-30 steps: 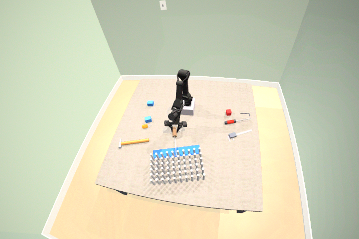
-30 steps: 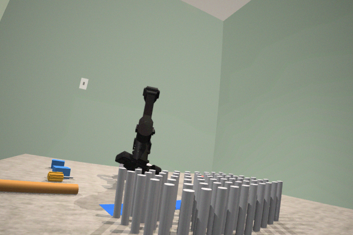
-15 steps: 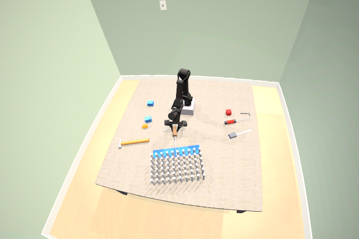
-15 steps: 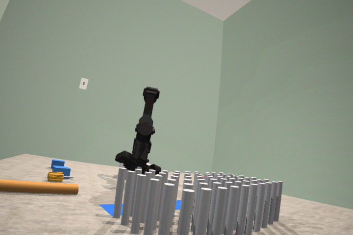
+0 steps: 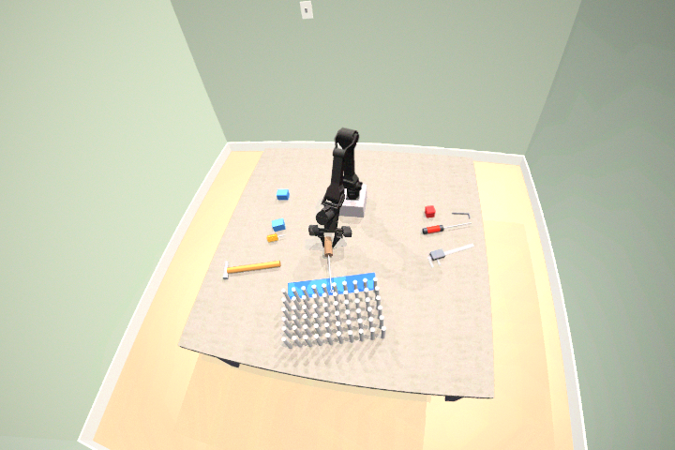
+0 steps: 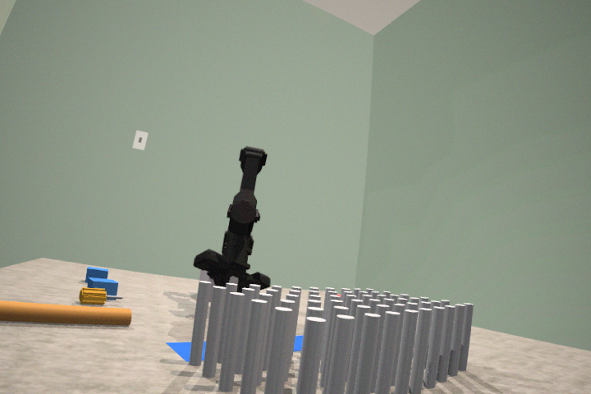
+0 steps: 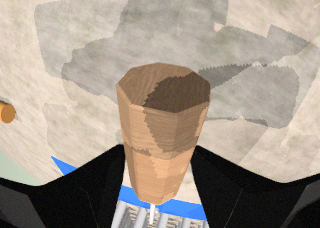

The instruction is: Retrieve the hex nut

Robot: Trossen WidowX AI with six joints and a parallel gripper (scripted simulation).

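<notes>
My gripper (image 5: 328, 243) (image 7: 158, 152) is shut on the wooden handle (image 5: 328, 247) (image 7: 160, 133) of a thin-shafted tool. The pale shaft (image 5: 329, 270) (image 7: 152, 213) runs from the handle over the blue taped strip (image 5: 352, 281) (image 6: 179, 348) (image 7: 187, 208) to the front row of spacers. Its tip is near the strip's far edge, too small to tell whether it is between spacers. The grey metal spacers (image 5: 326, 315) (image 6: 277, 348) stand upright in rows. I cannot make out the hex nut in any view.
A hammer (image 5: 253, 266) (image 6: 54, 312), a small yellow screwdriver (image 5: 272, 238) (image 6: 93, 295) and two blue blocks (image 5: 282, 194) (image 5: 278, 224) lie left in the top view. At right are a red block (image 5: 429, 211), a hex key (image 5: 460, 214), a red screwdriver (image 5: 432, 229) and calipers (image 5: 437, 254).
</notes>
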